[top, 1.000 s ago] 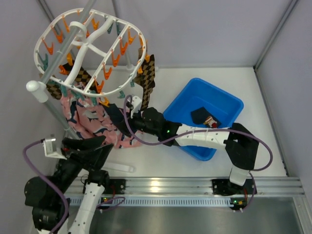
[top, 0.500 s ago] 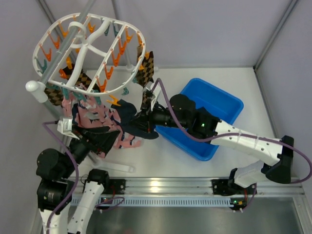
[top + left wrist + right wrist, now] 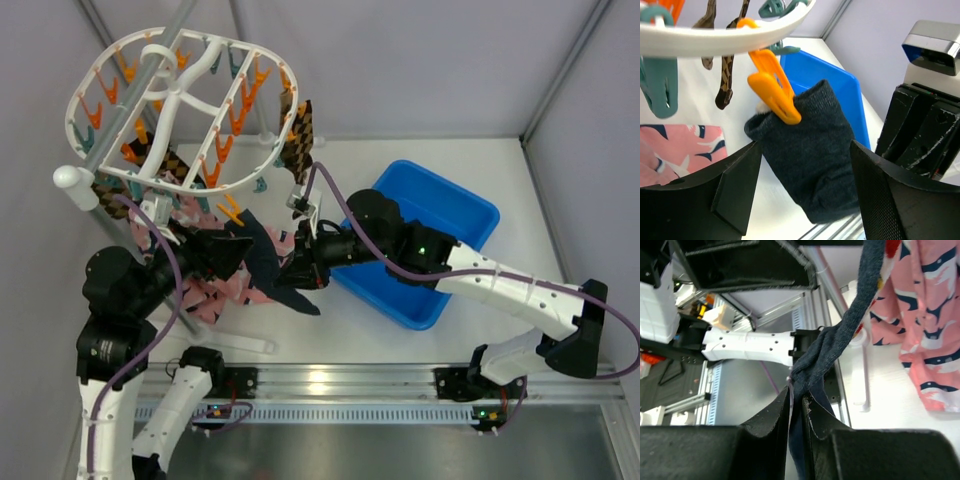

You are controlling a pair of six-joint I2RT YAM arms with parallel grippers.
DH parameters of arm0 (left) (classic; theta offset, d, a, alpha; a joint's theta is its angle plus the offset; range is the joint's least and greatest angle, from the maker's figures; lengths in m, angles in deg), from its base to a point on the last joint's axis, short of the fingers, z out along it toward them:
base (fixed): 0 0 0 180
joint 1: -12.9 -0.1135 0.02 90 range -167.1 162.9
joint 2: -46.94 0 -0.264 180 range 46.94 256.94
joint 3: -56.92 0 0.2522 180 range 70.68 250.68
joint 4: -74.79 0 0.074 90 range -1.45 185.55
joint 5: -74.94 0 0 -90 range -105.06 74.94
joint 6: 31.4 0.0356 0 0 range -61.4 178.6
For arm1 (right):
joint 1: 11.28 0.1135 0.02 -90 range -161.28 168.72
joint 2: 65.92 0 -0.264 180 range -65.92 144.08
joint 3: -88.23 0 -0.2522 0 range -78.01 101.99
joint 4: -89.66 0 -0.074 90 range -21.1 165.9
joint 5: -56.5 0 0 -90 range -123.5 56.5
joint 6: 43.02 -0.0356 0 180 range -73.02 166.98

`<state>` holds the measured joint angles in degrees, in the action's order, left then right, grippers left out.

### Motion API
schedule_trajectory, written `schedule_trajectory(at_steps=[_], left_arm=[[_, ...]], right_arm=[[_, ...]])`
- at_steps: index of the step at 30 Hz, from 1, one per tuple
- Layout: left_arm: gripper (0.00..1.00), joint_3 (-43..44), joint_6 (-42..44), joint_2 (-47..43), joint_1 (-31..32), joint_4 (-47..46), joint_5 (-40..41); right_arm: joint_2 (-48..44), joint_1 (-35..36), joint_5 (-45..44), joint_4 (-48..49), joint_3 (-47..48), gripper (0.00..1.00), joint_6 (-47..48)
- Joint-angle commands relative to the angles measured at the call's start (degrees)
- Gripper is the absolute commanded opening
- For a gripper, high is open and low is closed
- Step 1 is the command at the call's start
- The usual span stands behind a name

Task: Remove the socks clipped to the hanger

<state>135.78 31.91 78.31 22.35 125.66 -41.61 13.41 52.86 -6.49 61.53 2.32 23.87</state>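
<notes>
Far left, the white hanger (image 3: 170, 95) hangs tilted on a grey pole (image 3: 84, 166). Its orange and teal clips carry checkered socks (image 3: 297, 150) at the rim, with pink socks (image 3: 215, 295) bunched beneath.

The left fingers (image 3: 735, 192) stand wide, one either side of a navy sock (image 3: 810, 150), with no contact visible. The sock hangs by its cuff from one orange clip (image 3: 775, 95) on the near rim.

To the right, the right fingers (image 3: 772, 427) are nearly closed and pinch the sock's lower end, which runs up from them in a twisted rope. Further right a blue bin (image 3: 465, 215) sits on the worktop (image 3: 520, 310) with a dark item (image 3: 415, 235) inside.

The sock looks light, soft and stretchy, so a tug from the toe will likely stretch the fabric before the clip lets go. A hold high on the cuff, just under the clip, should carry the pull best.

The hanger appears free to swing and may follow the pull rather than release. The pink socks hang just beside the navy one, neighbouring clips crowd the rim, and the two arms work close together — little room for a wide sweep.
</notes>
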Motion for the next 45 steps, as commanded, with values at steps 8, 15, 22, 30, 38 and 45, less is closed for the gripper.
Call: schedule_trajectory(at_steps=[8, 15, 22, 30, 38, 45], left_arm=[[0.77, 2.2, 6.4, 1.1, -0.2, -1.5, 1.4], [0.76, 2.9, 6.8, 3.2, -0.2, -1.9, 4.8], [0.76, 9.9, 8.2, 8.3, -0.2, -2.8, -1.6], [0.78, 10.9, 9.7, 9.4, -0.2, -3.0, -1.3], [0.78, 8.8, 10.1, 9.4, -0.2, -3.4, 2.5], [0.77, 9.3, 0.3, 6.6, -0.2, -3.4, 6.2]], right_arm=[[-4.2, -2.8, 12.1, 2.1, 1.3, 0.12, -4.2], [-3.9, -5.2, 19.7, 7.8, 0.8, 0.12, -9.4], [-2.7, -7.6, 28.0, 23.3, -3.0, 0.06, -21.2], [-2.2, -8.1, 30.7, 27.4, -3.9, 0.00, -26.0], [-2.5, -8.6, 31.9, 31.0, -5.3, 0.00, -28.7], [-2.1, -8.9, 27.6, 18.9, -3.3, 0.00, -18.2]])
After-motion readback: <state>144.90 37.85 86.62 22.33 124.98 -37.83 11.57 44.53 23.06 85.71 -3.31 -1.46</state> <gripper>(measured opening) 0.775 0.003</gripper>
